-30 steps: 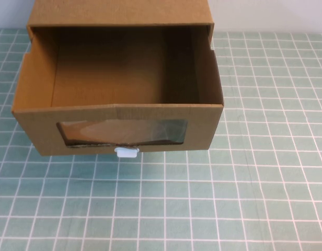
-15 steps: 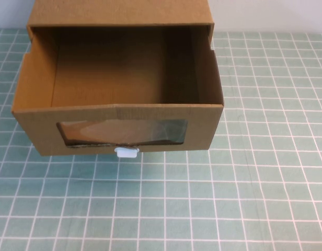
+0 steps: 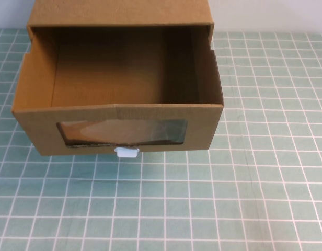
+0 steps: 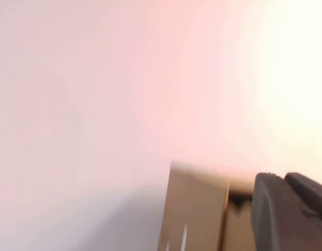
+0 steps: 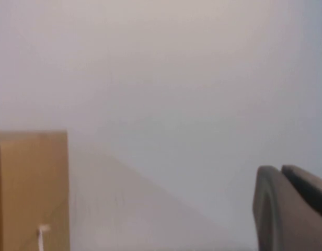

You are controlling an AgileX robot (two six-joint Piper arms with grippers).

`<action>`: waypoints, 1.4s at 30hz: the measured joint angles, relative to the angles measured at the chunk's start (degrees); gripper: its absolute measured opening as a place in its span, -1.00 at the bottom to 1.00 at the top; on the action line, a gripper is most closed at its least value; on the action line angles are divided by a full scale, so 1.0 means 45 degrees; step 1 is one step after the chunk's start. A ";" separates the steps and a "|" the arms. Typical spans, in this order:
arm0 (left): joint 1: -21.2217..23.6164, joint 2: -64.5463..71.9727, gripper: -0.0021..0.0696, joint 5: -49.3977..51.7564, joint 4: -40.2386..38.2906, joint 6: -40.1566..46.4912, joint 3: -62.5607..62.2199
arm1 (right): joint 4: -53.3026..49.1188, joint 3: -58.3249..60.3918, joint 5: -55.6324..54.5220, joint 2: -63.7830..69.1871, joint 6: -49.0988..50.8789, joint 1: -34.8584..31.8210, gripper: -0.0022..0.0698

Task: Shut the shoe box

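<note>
The shoe box (image 3: 119,78) is brown corrugated cardboard and stands at the back left of the table. Its drawer is pulled out toward me and is empty inside. The front panel has a clear window (image 3: 122,132) with a small white pull tab (image 3: 126,152) below it. Neither gripper shows in the high view. My left gripper (image 4: 284,180) shows in its wrist view, fingers together and empty, with part of the box (image 4: 195,214) beyond it. My right gripper (image 5: 281,170) shows in its wrist view, fingers together and empty, apart from the box (image 5: 30,188).
The green gridded mat (image 3: 244,198) covers the table in front of and to the right of the box. A pale wall (image 5: 176,68) fills the background in both wrist views.
</note>
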 joint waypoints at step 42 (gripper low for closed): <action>0.0000 0.6587 -0.96 0.9853 -0.0039 -0.0071 -1.4673 | 0.4757 -1.5121 1.0161 0.7067 0.0500 0.0183 -0.98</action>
